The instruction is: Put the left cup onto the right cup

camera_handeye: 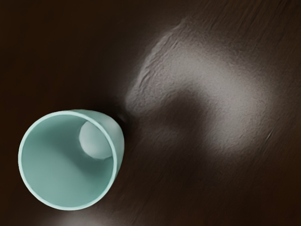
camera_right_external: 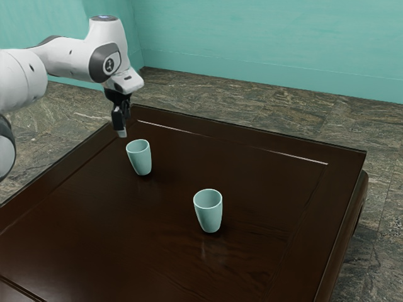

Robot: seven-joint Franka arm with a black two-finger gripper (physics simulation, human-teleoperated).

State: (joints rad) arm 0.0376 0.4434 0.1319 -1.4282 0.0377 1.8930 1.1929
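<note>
Dark table [camera_right_external: 264, 189] on marbled floor [camera_right_external: 252, 94], teal walls [camera_right_external: 264, 31].

The arm [camera_right_external: 38, 66] runs off the exterior view's left edge. The table [camera_right_external: 264, 189] is cut by the lower edge, its near corners lost. In the wrist view the teal cup [camera_handeye: 61, 179] hides most of its own outer wall beneath its rim, and the table around it is blurred under a pale sheen.

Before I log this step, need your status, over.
Pincer above left cup, off-centre, empty. Both cups upright, apart. Path to right cup open.
</note>
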